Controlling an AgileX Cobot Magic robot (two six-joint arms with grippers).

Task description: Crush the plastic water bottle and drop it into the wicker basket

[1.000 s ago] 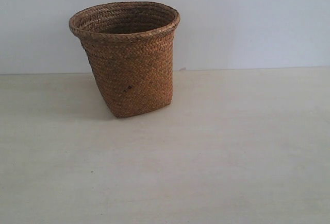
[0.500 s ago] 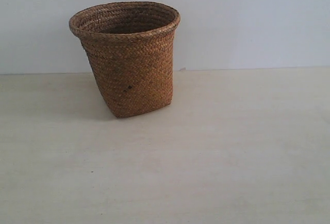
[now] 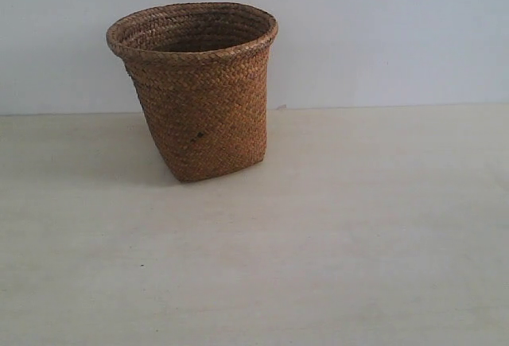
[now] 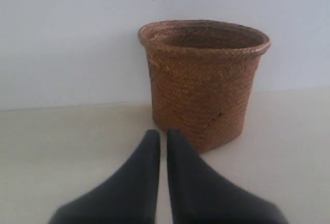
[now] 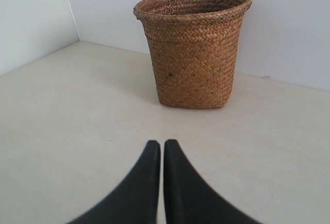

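Jaws of the left gripper (image 4: 162,134) are clenched together on nothing, their tips aimed at the wicker basket (image 4: 201,90) from the front. On the pale worktop (image 3: 358,242) the basket (image 3: 203,107) stands upright, left of the middle and near the back edge, close to the white wall (image 3: 382,36); what lies deep inside it is hidden. Further right, the right gripper (image 5: 162,144) is likewise clamped closed and empty, well apart from the basket (image 5: 193,54).

My left gripper (image 4: 162,134) ends in two plain black fingers (image 4: 136,183), broad at the base and curving in to narrow, rounded tips. My right gripper (image 5: 161,144) looks the same. The finish seems matte, though the close view blurs it.
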